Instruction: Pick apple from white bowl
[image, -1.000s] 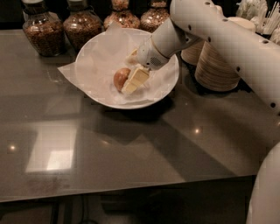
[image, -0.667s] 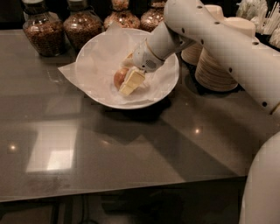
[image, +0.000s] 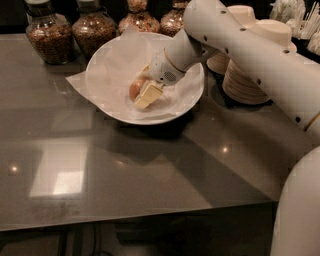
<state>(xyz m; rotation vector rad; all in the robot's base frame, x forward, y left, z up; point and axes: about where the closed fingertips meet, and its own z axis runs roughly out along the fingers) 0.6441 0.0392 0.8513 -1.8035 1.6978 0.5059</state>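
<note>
Gripper (image: 145, 89) is down inside the white bowl (image: 102, 102), upper centre of frame, right against the apple (image: 134, 90). Can't tell whether it's clamped on the apple or loose. Apple sits mid-bowl on the crinkled paper liner (image: 82, 82). 3 risks:
- An off-centre hold lets the apple roll out on lift.
- The liner snags and lifts too.
- A sideways pull shoves the bowl into the jars (image: 95, 30) behind.
</note>
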